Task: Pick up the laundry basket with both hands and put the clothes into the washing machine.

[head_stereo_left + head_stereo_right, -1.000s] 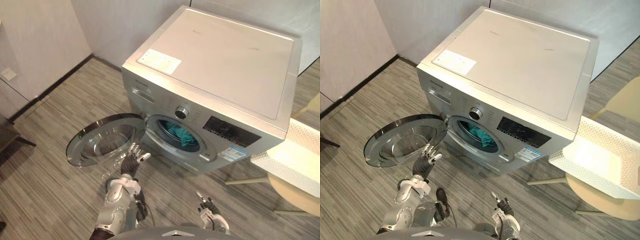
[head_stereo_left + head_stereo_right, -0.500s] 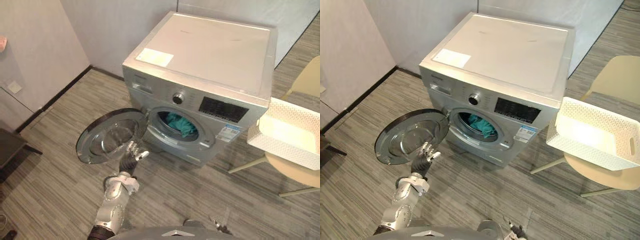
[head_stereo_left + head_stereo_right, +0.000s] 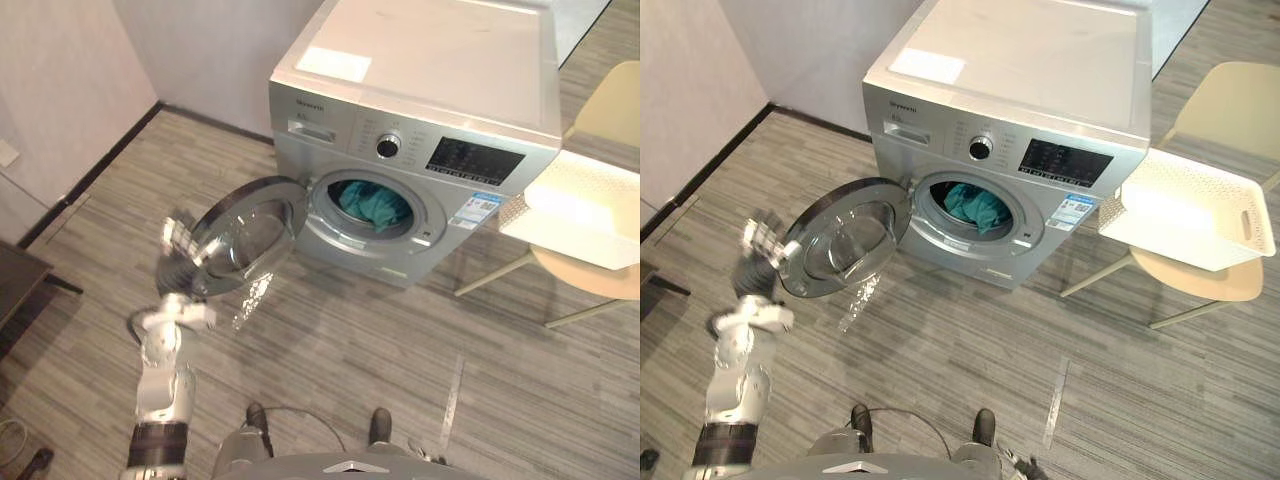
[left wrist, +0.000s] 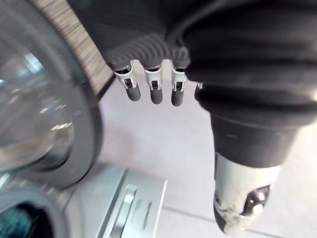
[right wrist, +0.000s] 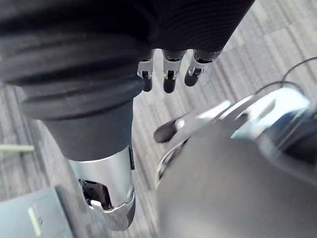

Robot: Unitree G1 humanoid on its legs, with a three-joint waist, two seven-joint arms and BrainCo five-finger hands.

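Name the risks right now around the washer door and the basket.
1. The left hand is by the outer edge of the open door; it may slip off the rim.
2. The teal clothes lie near the mouth of the washing machine and might get pinched if the door swings shut.
3. The laundry basket seems to overhang the chair seat and could tip if bumped.

The floor (image 3: 400,330) is laid in grey, streaked planks, and a thin pale line (image 3: 452,400) is seen on it at 5 o'clock. Plain pale walls (image 3: 60,80) are met at 10 and 12 o'clock, edged below by a dark skirting board (image 3: 100,165). A cream chair (image 3: 1225,100) on slim pale legs is placed at 2 o'clock. A dark piece of furniture (image 3: 15,275) is cut off at 9 o'clock.
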